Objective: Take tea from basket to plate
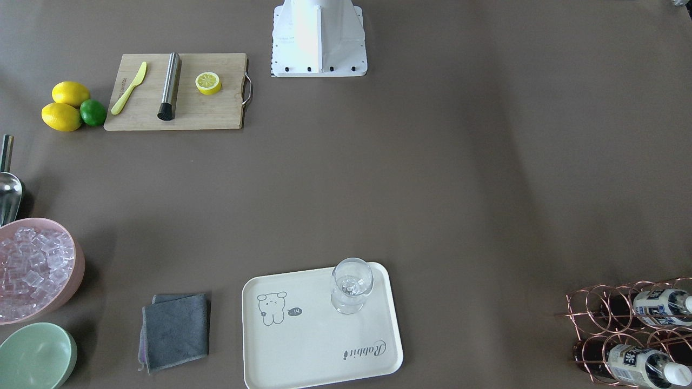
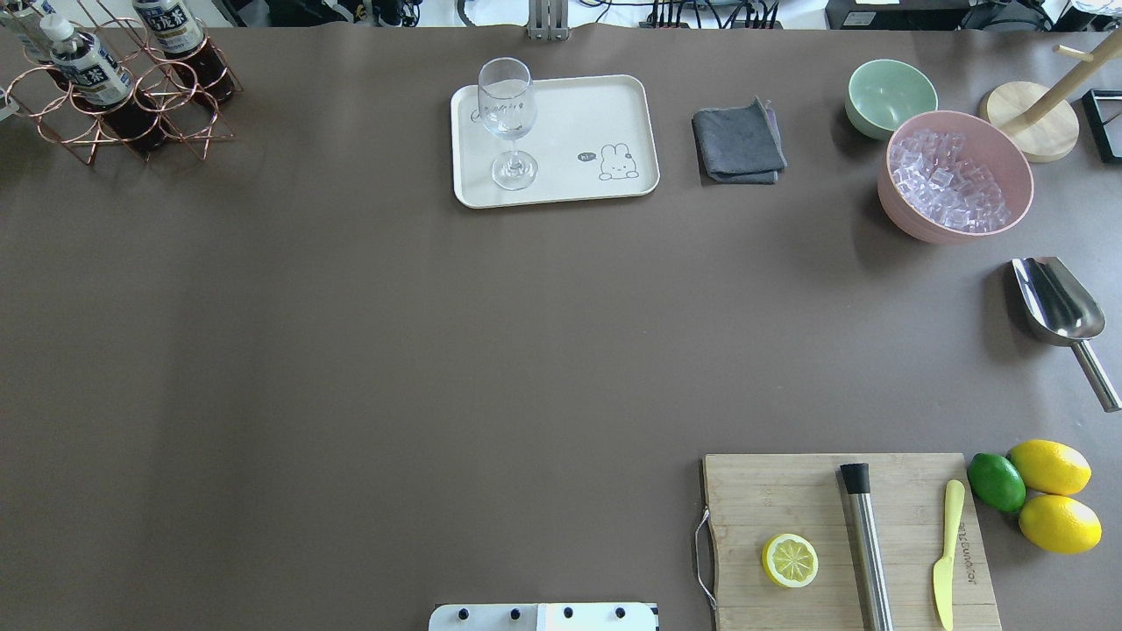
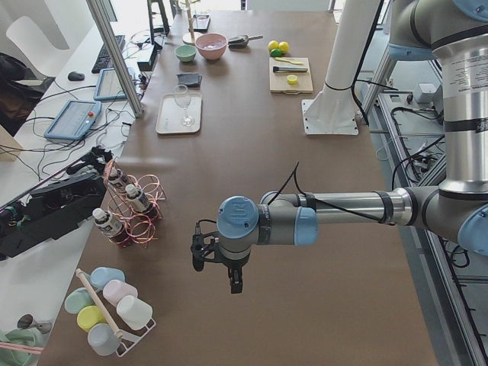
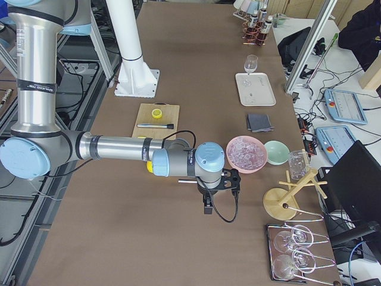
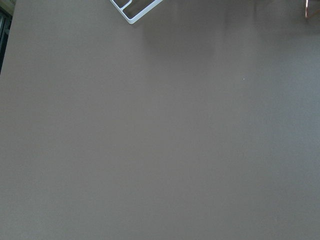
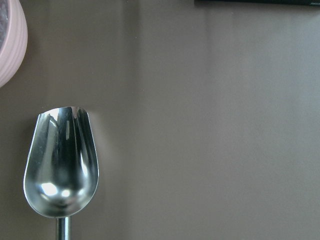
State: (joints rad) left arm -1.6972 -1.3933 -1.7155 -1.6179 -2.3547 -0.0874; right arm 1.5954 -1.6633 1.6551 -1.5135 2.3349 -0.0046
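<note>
Copper basket (image 2: 166,114) holds the tea (image 2: 88,74), plate (image 2: 570,114) has no bottle: pick not begun; left gripper (image 3: 216,273) & right gripper (image 4: 209,204) jaws, can't tell open/closed; next, left arm must reach basket

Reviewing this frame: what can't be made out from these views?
- Left gripper: seen only in the exterior left view, small and side-on; open or shut unclear.
- Right gripper: likewise, only in the exterior right view.
- Basket: cut by the frame edge in the overhead and front-facing views; one tea is mostly out of frame.
- Labels: print too small to read.
</note>
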